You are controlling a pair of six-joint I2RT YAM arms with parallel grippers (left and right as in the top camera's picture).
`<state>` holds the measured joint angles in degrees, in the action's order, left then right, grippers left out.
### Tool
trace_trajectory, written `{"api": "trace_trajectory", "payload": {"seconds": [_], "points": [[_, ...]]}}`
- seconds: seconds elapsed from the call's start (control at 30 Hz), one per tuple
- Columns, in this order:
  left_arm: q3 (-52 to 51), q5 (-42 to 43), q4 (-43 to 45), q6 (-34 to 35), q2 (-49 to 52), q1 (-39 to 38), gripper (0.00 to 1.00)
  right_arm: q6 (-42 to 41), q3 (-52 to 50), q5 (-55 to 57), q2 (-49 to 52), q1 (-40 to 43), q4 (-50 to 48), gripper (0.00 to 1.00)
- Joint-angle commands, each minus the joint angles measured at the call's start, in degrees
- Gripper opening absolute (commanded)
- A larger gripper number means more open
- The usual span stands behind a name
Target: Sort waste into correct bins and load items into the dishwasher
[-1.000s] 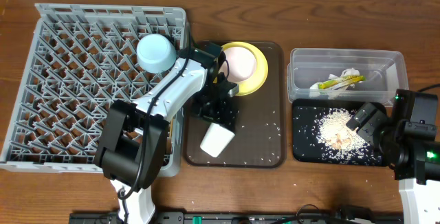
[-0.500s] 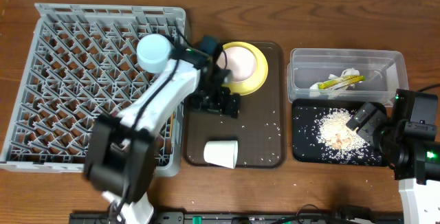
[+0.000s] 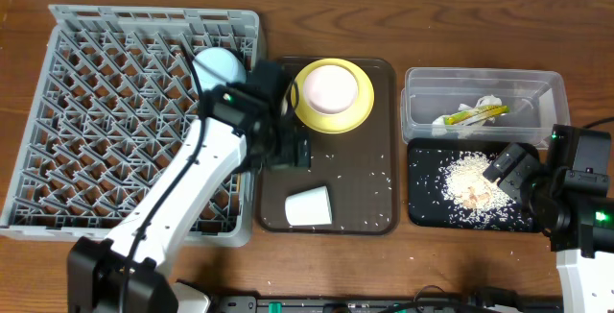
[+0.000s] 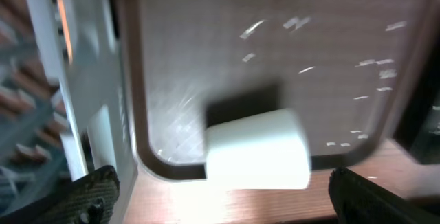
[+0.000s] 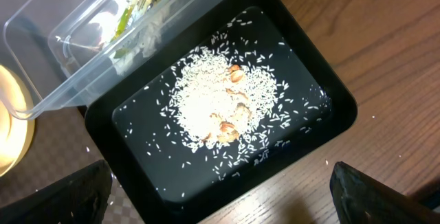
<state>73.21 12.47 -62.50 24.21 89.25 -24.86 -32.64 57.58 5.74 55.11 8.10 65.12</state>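
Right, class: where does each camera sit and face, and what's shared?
Overhead: above table, facing down; left arm, right arm show.
Left wrist: rides left arm, facing down at small white cup on brown tray; fingertips show.
Right wrist: rides right arm, facing down at shallow black tray; fingertips show.
Shared with overhead: cup, black tray.

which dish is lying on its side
The white cup, tipped over at the near end of the brown tray. The yellow plate lies flat at its far end; the blue bowl sits in the grey rack.
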Motion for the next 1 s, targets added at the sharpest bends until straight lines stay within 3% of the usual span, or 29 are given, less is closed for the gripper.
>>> {"api": "trace_trajectory", "payload": {"seconds": [0.0,0.07,0.27,0.77,0.97], "points": [[-6.25,-3.93,0.70,0.07,0.79,-0.20,0.89,-0.07,0.48,0.00,-0.02,0.50,0.09,0.99],[-8.85,-3.91,0.42,-3.67,0.79,-0.20,0.78,-0.07,0.48,0.00,-0.02,0.50,0.09,0.99],[-13.55,-0.04,-0.66,-3.78,0.79,-0.35,0.57,-0.07,0.48,0.00,-0.02,0.50,0.07,0.99],[-20.11,4.68,4.63,-1.90,0.79,-10.03,0.62,-0.07,0.48,0.00,-0.02,0.50,0.09,0.99],[-20.17,4.68,10.32,4.09,0.79,-15.17,0.64,-0.07,0.48,0.00,-0.02,0.50,0.09,0.99]]}}
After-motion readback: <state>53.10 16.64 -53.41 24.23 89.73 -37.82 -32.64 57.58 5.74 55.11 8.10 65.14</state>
